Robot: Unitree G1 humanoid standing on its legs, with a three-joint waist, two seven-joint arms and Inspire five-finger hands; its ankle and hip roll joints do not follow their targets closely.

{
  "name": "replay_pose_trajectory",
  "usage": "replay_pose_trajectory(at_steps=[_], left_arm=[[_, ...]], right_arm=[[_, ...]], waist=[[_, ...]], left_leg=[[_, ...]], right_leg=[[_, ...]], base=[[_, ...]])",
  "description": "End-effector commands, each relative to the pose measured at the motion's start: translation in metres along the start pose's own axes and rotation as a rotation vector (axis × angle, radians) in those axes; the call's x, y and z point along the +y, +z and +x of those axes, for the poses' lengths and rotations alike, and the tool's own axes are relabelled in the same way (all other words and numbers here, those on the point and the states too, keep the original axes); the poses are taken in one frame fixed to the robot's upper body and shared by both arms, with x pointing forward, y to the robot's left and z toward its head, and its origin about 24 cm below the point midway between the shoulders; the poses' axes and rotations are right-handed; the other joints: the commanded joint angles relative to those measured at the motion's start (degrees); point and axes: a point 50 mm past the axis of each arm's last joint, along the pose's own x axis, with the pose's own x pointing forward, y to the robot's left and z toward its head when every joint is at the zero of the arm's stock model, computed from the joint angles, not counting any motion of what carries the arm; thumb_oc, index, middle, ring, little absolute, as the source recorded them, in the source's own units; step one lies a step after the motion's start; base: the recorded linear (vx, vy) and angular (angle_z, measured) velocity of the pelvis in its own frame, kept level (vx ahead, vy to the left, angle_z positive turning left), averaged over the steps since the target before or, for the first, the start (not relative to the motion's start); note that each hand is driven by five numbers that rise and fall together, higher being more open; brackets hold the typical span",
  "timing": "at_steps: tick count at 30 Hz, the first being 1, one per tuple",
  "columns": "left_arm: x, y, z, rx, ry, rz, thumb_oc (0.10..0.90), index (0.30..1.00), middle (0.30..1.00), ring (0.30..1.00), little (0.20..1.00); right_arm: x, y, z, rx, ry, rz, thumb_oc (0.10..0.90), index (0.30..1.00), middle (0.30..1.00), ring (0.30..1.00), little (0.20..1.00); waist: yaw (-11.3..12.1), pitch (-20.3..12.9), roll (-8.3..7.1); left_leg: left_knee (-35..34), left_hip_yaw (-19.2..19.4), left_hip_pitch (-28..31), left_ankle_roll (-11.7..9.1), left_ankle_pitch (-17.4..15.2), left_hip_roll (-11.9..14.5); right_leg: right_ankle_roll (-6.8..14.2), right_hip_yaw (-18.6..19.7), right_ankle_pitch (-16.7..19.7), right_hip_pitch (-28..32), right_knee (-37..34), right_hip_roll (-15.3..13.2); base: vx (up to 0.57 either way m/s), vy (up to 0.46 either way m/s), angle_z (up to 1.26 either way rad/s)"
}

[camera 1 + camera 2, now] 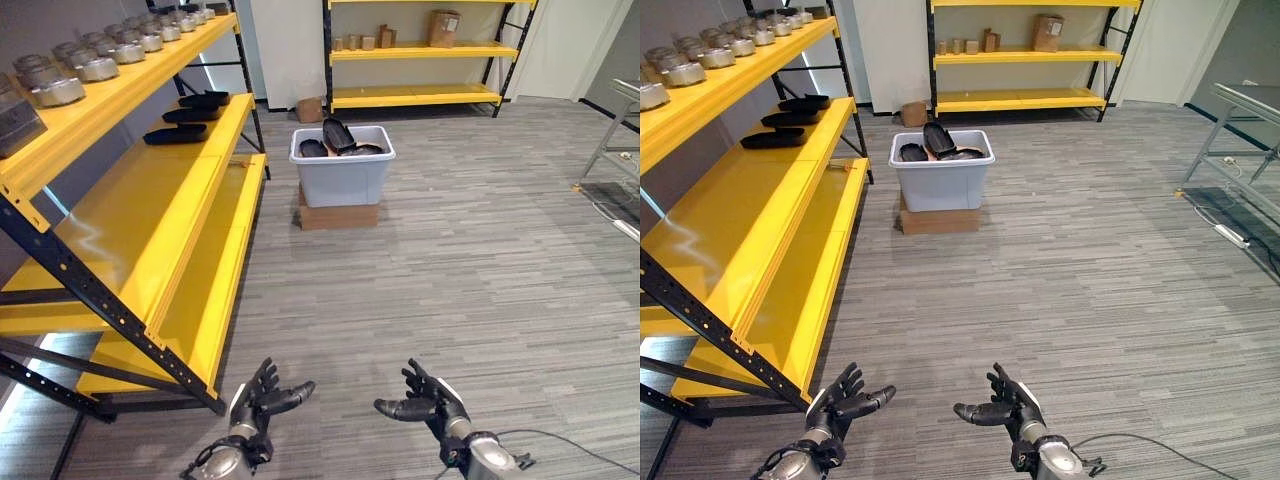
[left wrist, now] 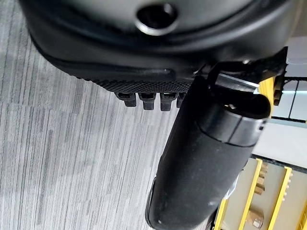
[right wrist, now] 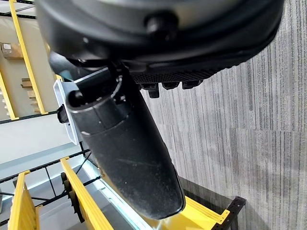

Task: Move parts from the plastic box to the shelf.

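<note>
On our far left runs the yellow shelf [image 1: 150,215], its top level lined with grey metal parts [image 1: 95,68]. On the level below lie three black parts [image 1: 175,133] in a row, well beyond and to the left of our left fingertips.

Low in front of us, our left hand [image 1: 262,402] hovers over the striped grey floor [image 1: 450,280], fingers loosely spread and slightly bent, the thumb pointing inward; it holds nothing. The shelf's near dark corner post [image 1: 120,320] stands just to the left of those fingers.

Straight ahead, well beyond both sets of fingertips and roughly on the line between them, sits the pale plastic box [image 1: 342,165] on a flat brown cardboard box [image 1: 338,214]. More black parts [image 1: 338,135] lie in the box, one standing tilted above the rim.

Our right hand [image 1: 428,402] hovers level with the left, fingers likewise spread and relaxed, thumb pointing inward toward the other thumb, empty.

Far past the box stands a second yellow shelf [image 1: 420,50] against the back wall, carrying small cardboard boxes [image 1: 443,27]. Off to the right of our right fingers, a grey metal table [image 1: 1250,110] shows at the edge.
</note>
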Motion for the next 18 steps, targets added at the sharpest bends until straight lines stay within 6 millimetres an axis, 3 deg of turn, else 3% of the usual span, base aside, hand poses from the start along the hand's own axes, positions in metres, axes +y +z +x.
replay_pose_trajectory(at_steps=[1,18], left_arm=[[-0.0212,0.0434,0.0139,-0.195,-0.088,-0.022,0.9,1.0,1.0,1.0,1.0],[-0.0192,0.0414,0.0134,-0.186,-0.084,-0.01,0.9,1.0,1.0,1.0,1.0]], right_arm=[[0.0123,0.0518,0.0142,-0.219,0.074,0.0,0.9,1.0,1.0,1.0,1.0],[0.0131,0.0494,0.0132,-0.212,0.078,-0.001,0.9,1.0,1.0,1.0,1.0]], waist=[[0.28,-1.19,-0.99],[0.19,-1.41,-1.18]], left_leg=[[-0.45,-3.33,1.32,-3.59,0.66,3.86],[-0.45,-3.3,1.68,-3.51,0.17,3.76]], right_leg=[[2.3,-1.19,1.98,-1.91,0.45,-1.67],[2.34,-1.41,1.68,-1.48,0.45,-1.59]], base=[[0.0,0.0,0.0],[0.0,0.0,0.0]])
